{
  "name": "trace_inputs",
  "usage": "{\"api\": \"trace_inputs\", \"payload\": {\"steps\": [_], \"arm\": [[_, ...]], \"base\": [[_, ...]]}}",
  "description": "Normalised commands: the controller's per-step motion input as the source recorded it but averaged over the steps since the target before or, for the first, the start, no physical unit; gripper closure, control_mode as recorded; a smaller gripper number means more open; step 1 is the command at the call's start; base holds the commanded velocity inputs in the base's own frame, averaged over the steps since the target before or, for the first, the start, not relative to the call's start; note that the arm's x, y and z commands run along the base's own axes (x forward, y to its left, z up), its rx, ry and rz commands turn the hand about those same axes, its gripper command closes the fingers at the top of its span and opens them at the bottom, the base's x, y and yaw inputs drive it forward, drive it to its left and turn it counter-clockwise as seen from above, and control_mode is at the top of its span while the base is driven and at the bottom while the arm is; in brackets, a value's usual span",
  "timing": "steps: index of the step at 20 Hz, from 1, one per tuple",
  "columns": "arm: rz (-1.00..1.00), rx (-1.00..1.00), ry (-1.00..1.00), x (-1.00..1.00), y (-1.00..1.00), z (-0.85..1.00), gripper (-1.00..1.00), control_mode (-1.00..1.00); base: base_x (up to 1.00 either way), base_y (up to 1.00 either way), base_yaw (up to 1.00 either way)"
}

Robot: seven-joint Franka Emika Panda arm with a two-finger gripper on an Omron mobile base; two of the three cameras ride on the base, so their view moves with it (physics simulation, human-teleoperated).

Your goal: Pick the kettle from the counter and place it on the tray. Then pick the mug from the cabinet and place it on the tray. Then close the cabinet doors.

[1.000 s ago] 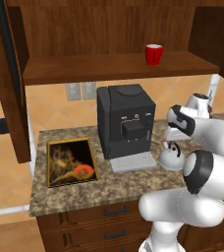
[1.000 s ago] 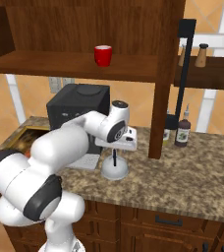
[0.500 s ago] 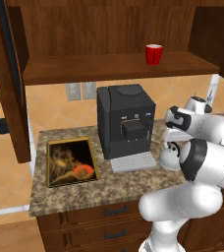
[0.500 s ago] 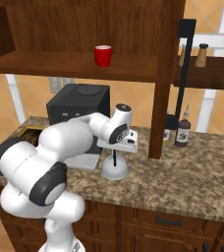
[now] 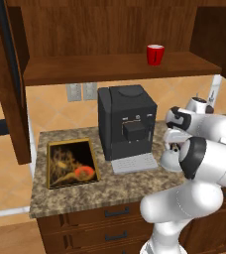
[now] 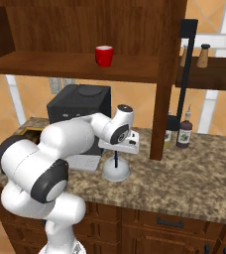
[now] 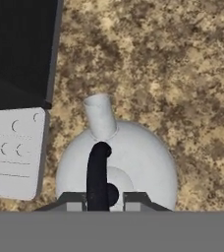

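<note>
The silver-white kettle (image 6: 116,171) (image 7: 138,157) stands on the granite counter (image 6: 194,178) just right of the coffee machine, its spout pointing away from the hand. My gripper (image 6: 117,150) (image 7: 105,202) is directly above it, the fingers open on either side of the black arched handle. From the left base view the kettle (image 5: 167,159) peeks out behind my arm. At the counter's left end lies the gold-rimmed tray (image 5: 49,166). The red mug (image 5: 155,54) (image 6: 104,56) sits on the cabinet shelf (image 5: 110,69). Both cabinet doors (image 5: 8,74) (image 6: 184,74) stand open.
A big black coffee machine (image 5: 127,119) (image 6: 78,106) with a grey drip plate (image 7: 13,152) stands between tray and kettle. Dark bottles (image 6: 184,134) stand at the back right of the counter. Two shakers (image 6: 202,55) sit on a side shelf.
The gripper's fingers are still apart around the kettle's handle. The arm and the kettle have hardly moved.
</note>
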Motion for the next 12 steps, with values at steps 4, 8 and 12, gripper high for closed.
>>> {"api": "trace_inputs", "payload": {"steps": [4,8,12], "arm": [[0.00,0.00,0.02,0.00,0.00,-0.21,1.00,-1.00],[0.04,0.00,-0.01,-0.26,0.07,0.06,1.00,-1.00],[0.06,-0.02,-0.04,-0.59,0.33,0.34,1.00,-1.00]], "base": [[0.00,0.00,0.00],[0.00,0.00,0.00],[0.00,0.00,0.00]]}}
